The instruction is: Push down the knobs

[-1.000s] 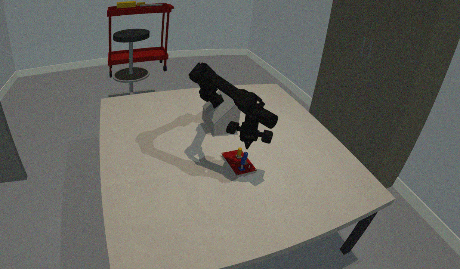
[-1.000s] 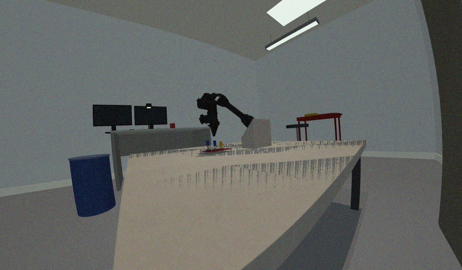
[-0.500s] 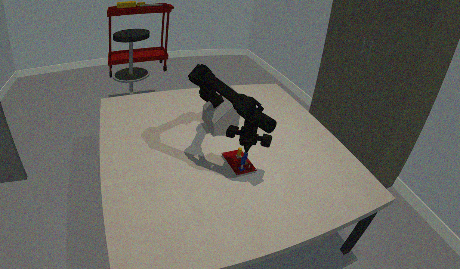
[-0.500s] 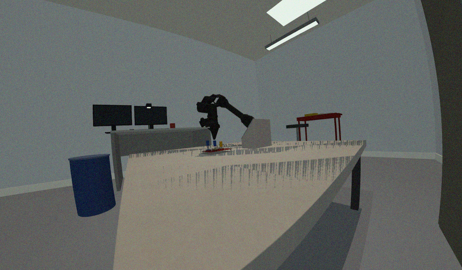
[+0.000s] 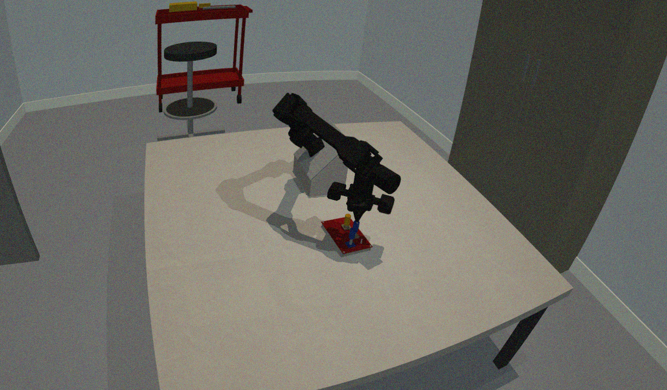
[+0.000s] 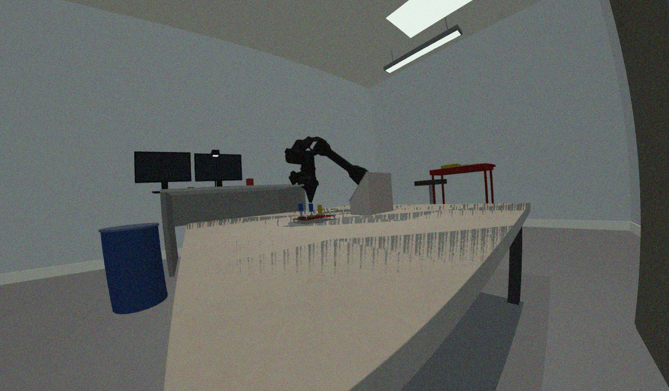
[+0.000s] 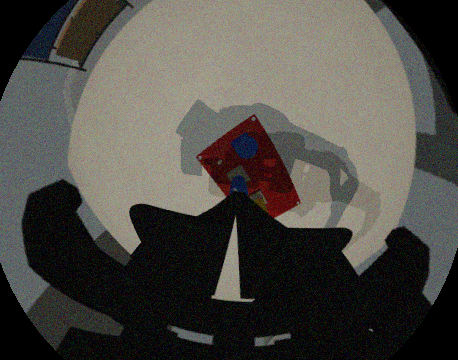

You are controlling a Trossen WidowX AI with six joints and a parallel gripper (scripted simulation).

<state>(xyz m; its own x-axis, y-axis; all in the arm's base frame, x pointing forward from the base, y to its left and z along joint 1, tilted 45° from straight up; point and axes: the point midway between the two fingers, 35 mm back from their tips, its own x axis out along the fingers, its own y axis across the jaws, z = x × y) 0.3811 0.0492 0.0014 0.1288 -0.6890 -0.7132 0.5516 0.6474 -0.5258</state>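
The red circuit board [image 5: 332, 225] [image 6: 301, 219] [image 7: 224, 149] stands on the table. My gripper [image 5: 357, 220] [image 6: 311, 201] [image 7: 237, 196] is shut and empty, pointing down with its tips at or just above the top of the middle blue knob [image 5: 356, 225] [image 6: 311, 207] [image 7: 238, 185]. Whether they touch I cannot tell. The outer blue knob [image 5: 352, 234] [image 6: 300, 207] [image 7: 244, 145] stands high, with bare shaft below it. The yellow knob [image 5: 347, 218] [image 6: 319, 208] [image 7: 260, 202] stands on the arm-base side, close over its potentiometer. The middle potentiometer is partly hidden.
The arm's grey base block [image 5: 321, 169] [image 6: 379, 193] stands on the table [image 5: 258, 310] [image 6: 258, 311] behind the board. A small upright pin [image 5: 361, 240] rises from the board near the blue knobs. A stool and a red cart stand beyond the table.
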